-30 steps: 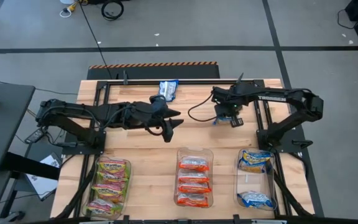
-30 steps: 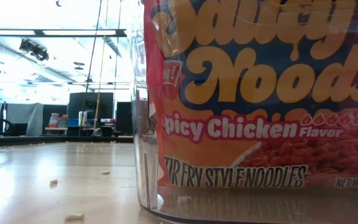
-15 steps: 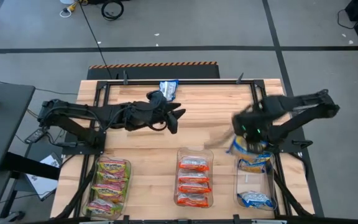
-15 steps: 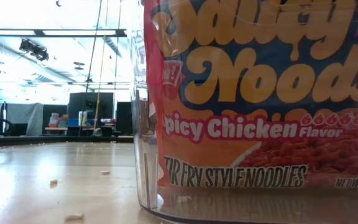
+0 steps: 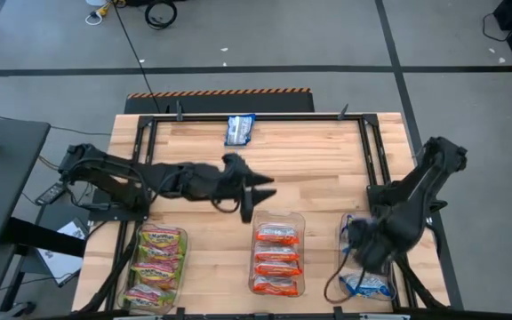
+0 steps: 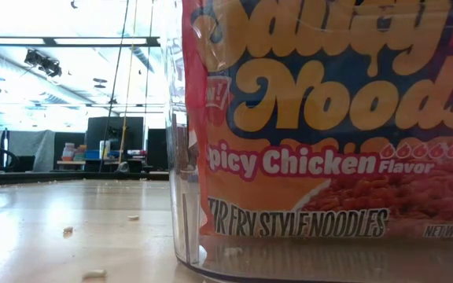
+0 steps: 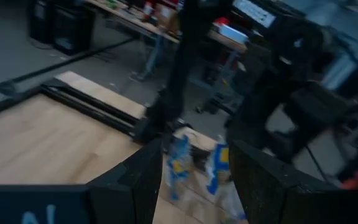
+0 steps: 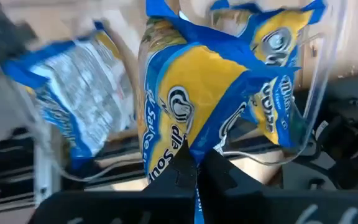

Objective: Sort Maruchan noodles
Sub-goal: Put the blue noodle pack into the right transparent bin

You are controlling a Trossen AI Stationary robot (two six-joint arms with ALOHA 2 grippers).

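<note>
- Right claw (image 8: 194, 171) pinching a blue-and-yellow packet (image 8: 197, 106) over the right bin (image 5: 367, 258); bin contents partly hidden, perhaps two more.
- Left claw (image 5: 252, 191) spread, mid-bench.
- Four orange-red packets (image 5: 276, 260); one blue packet (image 5: 239, 129) at far edge.

A robotics lab or workshop. A pale wooden surface (image 5: 292, 169) edged by a black metal frame (image 5: 369, 151) stands on a grey concrete floor (image 5: 265, 40) marked with dark tape lines, with loose cables (image 5: 154, 13) lying on it and a yellow-and-black hazard strip (image 5: 220, 92) along the far edge. The level view shows a large open room with long ceiling lights (image 6: 65, 40), hanging cords and distant benches (image 6: 93, 163) cluttered with equipment.
</note>
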